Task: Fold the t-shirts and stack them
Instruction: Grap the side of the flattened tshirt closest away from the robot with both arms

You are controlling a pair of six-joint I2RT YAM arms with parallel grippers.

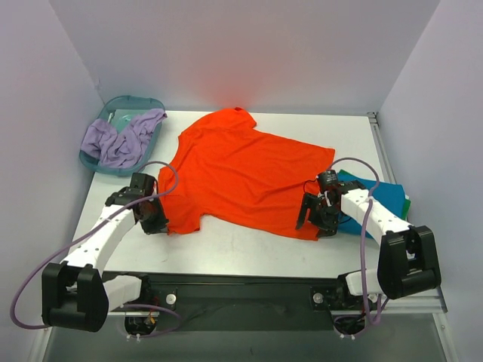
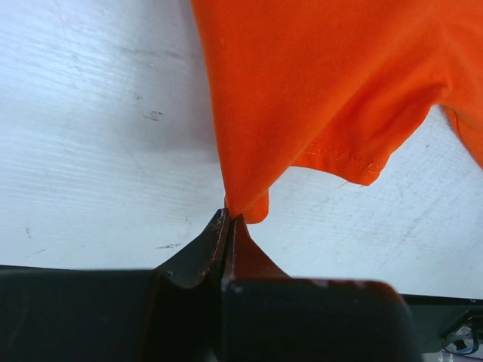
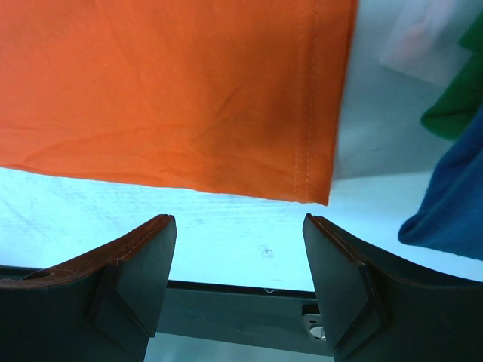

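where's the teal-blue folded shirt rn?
Top view, right side of the table: the teal-blue shirt lies folded just past the orange shirt, partly under the right arm, with a green one peeking out at its right edge.

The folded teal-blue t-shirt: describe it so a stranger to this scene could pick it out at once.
Go to the white table's right edge, past the spread bright orange-red t-shirt. There, partly under the right arm, lies the folded teal-blue t-shirt. It tops a green folded t-shirt that shows only as a thin edge.
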